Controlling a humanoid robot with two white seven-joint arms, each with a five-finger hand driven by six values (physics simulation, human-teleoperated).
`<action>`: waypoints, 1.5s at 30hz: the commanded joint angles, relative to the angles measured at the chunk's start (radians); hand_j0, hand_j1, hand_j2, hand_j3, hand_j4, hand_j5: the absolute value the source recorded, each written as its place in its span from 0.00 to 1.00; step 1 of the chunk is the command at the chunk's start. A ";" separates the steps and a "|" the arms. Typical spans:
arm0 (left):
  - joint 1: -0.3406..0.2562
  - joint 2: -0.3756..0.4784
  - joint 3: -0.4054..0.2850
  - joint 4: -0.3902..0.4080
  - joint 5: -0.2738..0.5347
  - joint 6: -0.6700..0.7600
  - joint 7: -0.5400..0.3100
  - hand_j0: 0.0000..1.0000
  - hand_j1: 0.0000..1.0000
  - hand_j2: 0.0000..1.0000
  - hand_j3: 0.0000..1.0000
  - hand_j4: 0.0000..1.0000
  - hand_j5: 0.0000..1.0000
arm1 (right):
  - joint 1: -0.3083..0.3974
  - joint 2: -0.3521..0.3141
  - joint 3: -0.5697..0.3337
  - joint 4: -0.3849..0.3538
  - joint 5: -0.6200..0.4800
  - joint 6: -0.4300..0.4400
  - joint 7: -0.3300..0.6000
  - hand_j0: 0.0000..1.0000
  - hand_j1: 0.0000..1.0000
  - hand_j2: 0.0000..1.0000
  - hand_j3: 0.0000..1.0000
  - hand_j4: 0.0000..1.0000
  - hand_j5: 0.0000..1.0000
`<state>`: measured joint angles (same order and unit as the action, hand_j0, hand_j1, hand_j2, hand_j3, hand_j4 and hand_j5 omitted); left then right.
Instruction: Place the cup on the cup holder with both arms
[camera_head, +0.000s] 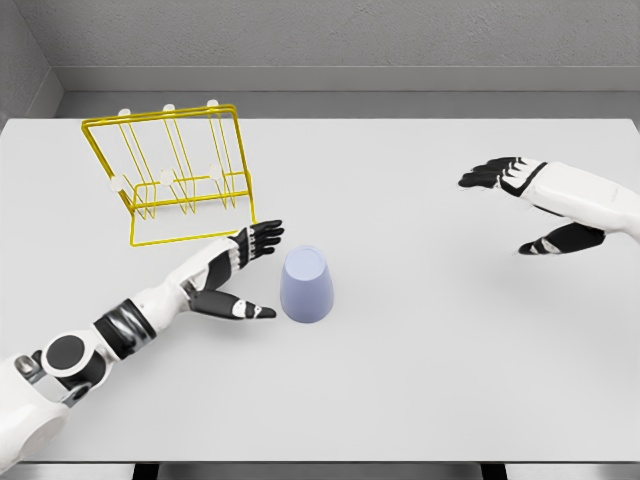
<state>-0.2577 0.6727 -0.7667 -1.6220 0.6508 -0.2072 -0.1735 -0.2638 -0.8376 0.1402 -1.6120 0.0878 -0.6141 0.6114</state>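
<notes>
Both arms are glossy white shells with rounded segments. The left arm (120, 330), entering from about eight o'clock, shows a black ribbed band at the forearm and a round black joint with a pale disc near the elbow. The left hand (232, 270) and the right hand (525, 205), at about three o'clock, have black fingers with white knuckle plates.

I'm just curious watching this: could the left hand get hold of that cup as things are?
Probably yes. The left hand is open right beside the cup, fingers above and thumb below its left side, with only bare table between them. The rack stands behind, out of the way.
</notes>
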 joint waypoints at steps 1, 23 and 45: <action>-0.002 -0.004 -0.011 -0.001 0.003 0.000 0.000 1.00 1.00 1.00 1.00 1.00 1.00 | 0.000 0.034 -0.040 0.043 -0.010 0.003 -0.001 1.00 1.00 1.00 1.00 1.00 1.00; -0.045 -0.074 -0.046 0.021 0.001 0.048 0.005 1.00 1.00 1.00 1.00 1.00 1.00 | 0.011 0.038 -0.045 0.049 -0.011 0.003 -0.001 1.00 1.00 1.00 1.00 1.00 1.00; -0.055 -0.117 -0.046 0.045 0.003 0.104 0.005 1.00 1.00 1.00 1.00 1.00 1.00 | 0.012 0.038 -0.044 0.050 -0.011 0.003 -0.001 1.00 1.00 1.00 1.00 1.00 1.00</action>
<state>-0.3129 0.5593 -0.8133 -1.5791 0.6509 -0.1028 -0.1686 -0.2516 -0.7982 0.0953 -1.5612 0.0843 -0.6139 0.6114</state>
